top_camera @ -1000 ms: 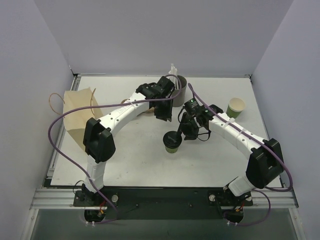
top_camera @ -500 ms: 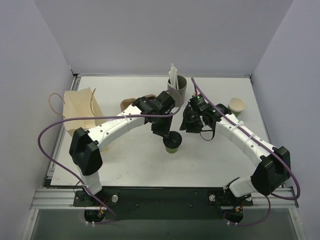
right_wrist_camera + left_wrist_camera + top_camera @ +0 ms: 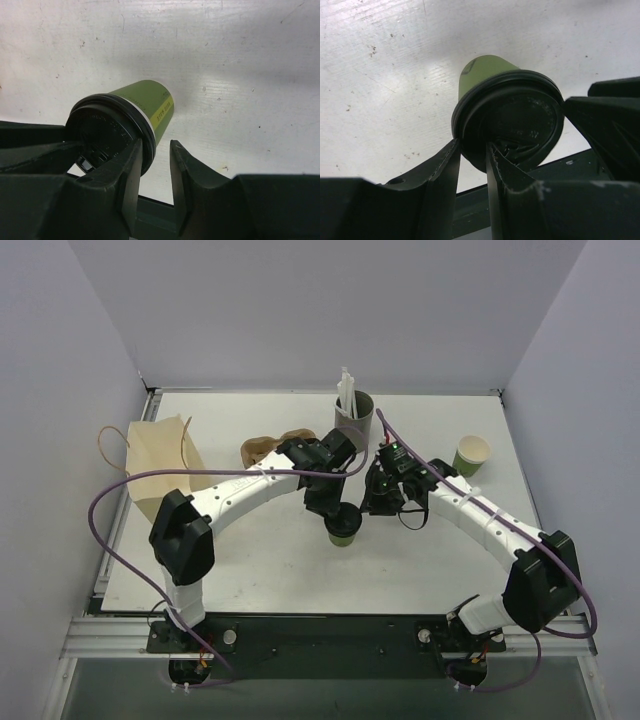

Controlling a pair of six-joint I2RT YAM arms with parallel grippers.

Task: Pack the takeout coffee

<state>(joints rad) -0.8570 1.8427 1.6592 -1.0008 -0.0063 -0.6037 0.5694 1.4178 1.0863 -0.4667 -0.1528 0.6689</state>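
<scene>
Takeout coffee [image 3: 344, 527] beneath left tool [image 3: 473, 147], beside right tool [image 3: 155, 148]

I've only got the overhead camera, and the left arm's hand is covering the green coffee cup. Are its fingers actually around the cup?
Observer: Not around the body. The left gripper straddles the edge of the black lid, one finger outside the rim and one over the top.
Operator: And the right hand?
Observer: The right gripper holds nothing. Table and part of the lid's rim show in its gap, and the green cup lies off toward one finger.
Operator: Is the lid on?
Observer: Yes, it sits on the cup, with a pale band just beneath it.
</scene>
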